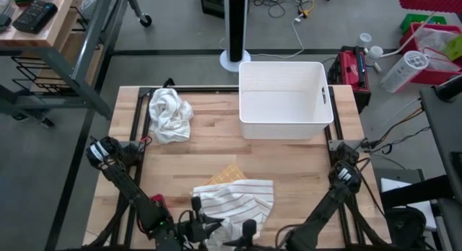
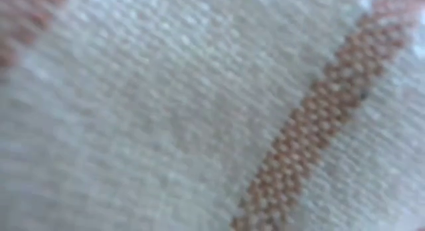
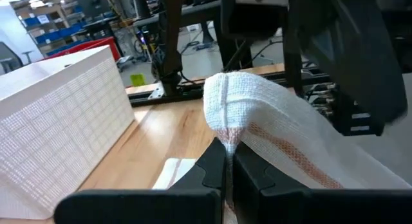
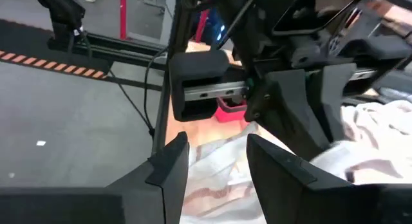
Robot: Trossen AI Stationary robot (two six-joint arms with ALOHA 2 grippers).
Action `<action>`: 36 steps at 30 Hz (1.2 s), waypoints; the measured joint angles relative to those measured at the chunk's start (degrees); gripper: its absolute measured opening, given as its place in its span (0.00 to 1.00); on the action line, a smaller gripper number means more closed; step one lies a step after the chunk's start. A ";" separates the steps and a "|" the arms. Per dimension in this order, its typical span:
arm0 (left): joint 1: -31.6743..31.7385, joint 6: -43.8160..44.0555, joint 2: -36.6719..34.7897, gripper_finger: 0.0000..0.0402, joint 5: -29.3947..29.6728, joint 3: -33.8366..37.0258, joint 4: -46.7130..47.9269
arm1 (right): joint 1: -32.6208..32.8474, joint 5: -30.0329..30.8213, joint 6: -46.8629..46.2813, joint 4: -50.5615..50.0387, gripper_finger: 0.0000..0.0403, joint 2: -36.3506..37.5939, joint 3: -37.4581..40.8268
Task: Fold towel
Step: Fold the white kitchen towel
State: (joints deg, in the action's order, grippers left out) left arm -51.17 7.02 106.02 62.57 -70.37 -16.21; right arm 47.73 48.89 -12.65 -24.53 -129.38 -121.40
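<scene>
Striped towel (image 1: 234,199) lies bunched at the table's (image 1: 289,164) near edge, in front of the white bin (image 1: 285,99). Left tool (image 3: 225,172) pinches a raised fold of it; right tool (image 4: 215,166) spread above the cloth. Soft, light, floppy: better gripped at corners or hem.

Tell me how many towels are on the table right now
3. A crumpled white towel lies at the table's far left, beside the white bin. A striped towel lies at the near edge, pinched by the left gripper. A yellow checked one lies partly hidden under the striped one, and the bin's inside shows only from above.
</scene>
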 joint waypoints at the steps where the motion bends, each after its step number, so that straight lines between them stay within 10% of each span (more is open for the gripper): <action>1: 0.05 0.16 0.00 0.00 0.00 0.00 0.00 | -0.43 -0.67 -0.40 -0.01 0.38 0.00 0.21; 24: 0.87 2.08 0.00 0.00 0.00 0.02 0.15 | -5.59 -2.72 -10.34 1.97 0.35 -3.72 3.89; 36: 0.76 2.08 -0.07 0.00 0.00 0.02 0.31 | -6.25 1.17 -16.99 -6.77 0.03 -3.58 3.82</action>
State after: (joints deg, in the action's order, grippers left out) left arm -50.41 9.10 105.95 62.57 -70.35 -15.90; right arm 41.48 50.06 -29.64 -31.31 -132.97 -117.58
